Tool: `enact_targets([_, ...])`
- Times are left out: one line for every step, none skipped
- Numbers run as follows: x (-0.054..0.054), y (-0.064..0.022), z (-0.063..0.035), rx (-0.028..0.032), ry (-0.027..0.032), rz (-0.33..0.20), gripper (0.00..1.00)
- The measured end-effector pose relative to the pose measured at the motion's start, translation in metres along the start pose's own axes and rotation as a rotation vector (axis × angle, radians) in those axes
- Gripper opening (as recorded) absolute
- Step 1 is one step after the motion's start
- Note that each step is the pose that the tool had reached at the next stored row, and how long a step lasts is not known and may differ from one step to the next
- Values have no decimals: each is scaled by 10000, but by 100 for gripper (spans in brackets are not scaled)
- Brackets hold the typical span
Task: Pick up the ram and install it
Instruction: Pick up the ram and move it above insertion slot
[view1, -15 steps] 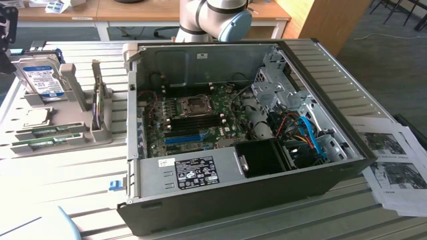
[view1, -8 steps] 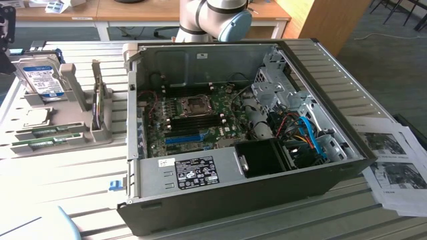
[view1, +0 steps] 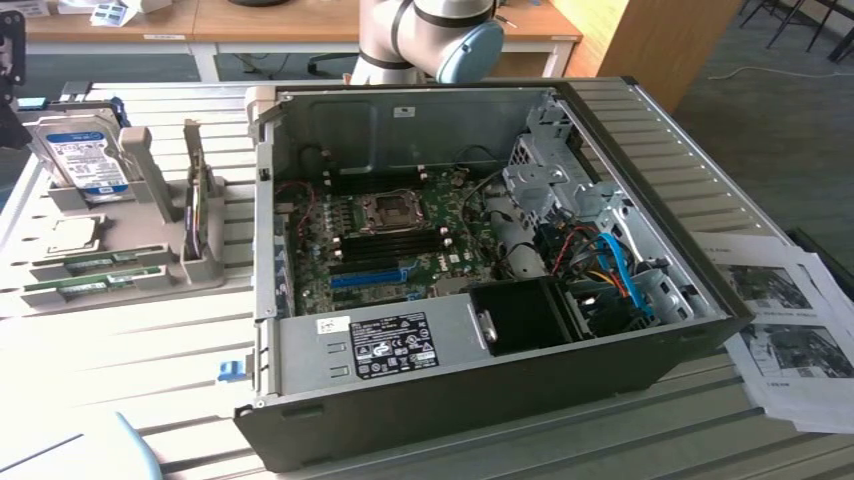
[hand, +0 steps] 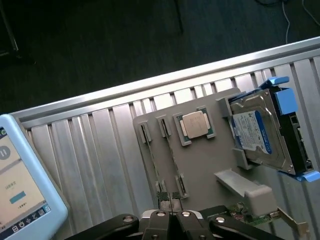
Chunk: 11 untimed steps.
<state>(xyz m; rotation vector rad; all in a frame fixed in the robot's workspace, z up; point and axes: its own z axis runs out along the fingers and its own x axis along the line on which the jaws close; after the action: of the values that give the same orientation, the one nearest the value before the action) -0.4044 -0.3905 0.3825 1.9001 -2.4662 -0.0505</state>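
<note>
- Slatted metal table (view1: 160, 340): everything you see sits on it.
- Open computer case (view1: 641, 150): lies on its side with the motherboard (view1: 441, 262) facing up. A long blue slot (view1: 367, 278) is on the board's near edge. The metal box at the case's near edge carries a black-and-white label (view1: 387, 340); its print is too small to read.
- Arm (view1: 427, 30): stands behind the case, at the top of the exterior view.
- Grey parts holder (view1: 147, 165): sits just beside the case on the exterior view's left.
- Printed sheets (view1: 787, 330): lie at the exterior view's right with dark photos on them; text unreadable.
- Blue-edged tablet (hand: 22, 195): screen lit, a pause-like icon shows, the lines of text can't be read.
- Hard drive (view1: 83, 150): propped upright in the holder. Blue-and-white label, brand not legible.
- Add-in card (view1: 200, 205): stands on edge in the holder.
- Your gripper (hand: 172, 216): fingers pressed together, nothing between them, hanging over the holder's end nearest the wrist camera.
- Far ram stick (view1: 87, 263) and near ram stick (view1: 83, 287): both stand on edge, side by side in the holder's front corner, well apart from the motherboard. Neither is picked up.
- Processor chip (hand: 196, 125): lies flat in its pocket in the holder, next to the hard drive.
</note>
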Motion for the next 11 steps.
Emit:
enact_targets([0, 0, 0, 0, 6, -139, 9])
enact_targets([0, 0, 0, 0, 12, -267, 9])
enact_targets([0, 0, 0, 0, 17, -392, 9])
enact_targets([0, 0, 0, 1, 22, -519, 9])
enact_targets([0, 0, 0, 1, 28, -644, 9])
enact_targets([0, 0, 1, 1, 33, -770, 9])
enact_targets([0, 0, 1, 2, 38, -906, 9])
enact_targets([0, 0, 1, 2, 44, -1034, 9])
enact_targets([0, 0, 1, 2, 50, -1164, 9])
enact_targets([0, 0, 2, 2, 55, -1294, 9])
enact_targets([0, 0, 2, 3, 61, -1424, 9])
